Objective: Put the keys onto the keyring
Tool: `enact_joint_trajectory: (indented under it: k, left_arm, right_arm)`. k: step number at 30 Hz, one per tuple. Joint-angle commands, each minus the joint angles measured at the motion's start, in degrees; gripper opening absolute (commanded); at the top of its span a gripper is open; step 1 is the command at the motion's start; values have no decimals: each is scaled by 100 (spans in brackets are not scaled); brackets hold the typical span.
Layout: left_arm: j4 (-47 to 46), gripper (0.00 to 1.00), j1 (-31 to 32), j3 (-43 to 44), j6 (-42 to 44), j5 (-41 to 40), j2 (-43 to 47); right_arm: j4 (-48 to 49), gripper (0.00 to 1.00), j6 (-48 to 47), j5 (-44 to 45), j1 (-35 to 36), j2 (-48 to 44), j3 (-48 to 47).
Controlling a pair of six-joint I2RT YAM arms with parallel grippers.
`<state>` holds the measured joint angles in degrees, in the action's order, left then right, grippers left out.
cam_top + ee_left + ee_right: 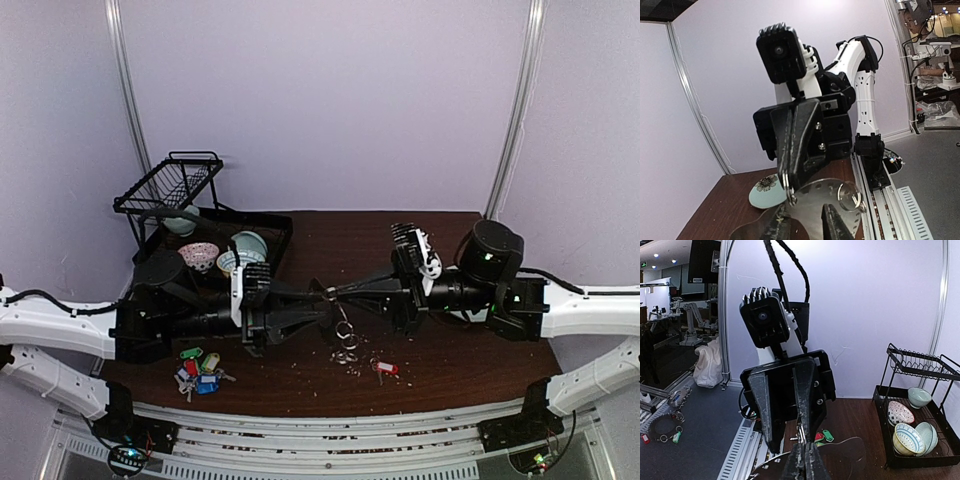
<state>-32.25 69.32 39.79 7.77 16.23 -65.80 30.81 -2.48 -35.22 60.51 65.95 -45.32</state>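
The keyring [346,340] hangs between the two grippers over the middle of the table, its wire rings dangling. In the left wrist view its flat silver plate [832,197] with holes and a wire ring [850,197] lies between my left gripper's [805,225] spread fingers. My left gripper [320,302] is open. My right gripper [335,293] is shut on a small wire ring [788,186] of the keyring; its closed tips [802,460] pinch that ring. Several tagged keys [198,370] lie at the front left, also in the right wrist view [822,436]. One red-tagged key [385,368] lies at the front centre.
A black wire dish rack [170,190] stands at the back left over a black tray [275,235] with bowls [907,437]. A pale green flowered plate [765,192] lies on the table beyond the keyring. Small crumbs dot the brown tabletop [450,350].
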Motion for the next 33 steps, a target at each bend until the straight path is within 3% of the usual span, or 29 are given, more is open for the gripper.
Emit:
enact_joint_trajectory:
  k: [1,8,22,26,33]
  left_arm:
    - [-625,24,-16,152,-29,49,-155]
    - [-540,9,-15,325,-30,-146,-317]
    - [-570,12,-15,275,-15,-546,-188]
    - [-509,0,-15,292,35,-566,-211]
    - [-443,0,-15,80,483,-647,-45]
  right_arm:
    - [425,0,167,202,25,22,23]
    - [348,0,118,185,31,23,28]
    - [-42,0,-103,166,30,40,-77]
    - [-211,0,-169,193,32,40,-119]
    - [-453,0,-339,7,32,-80,-135]
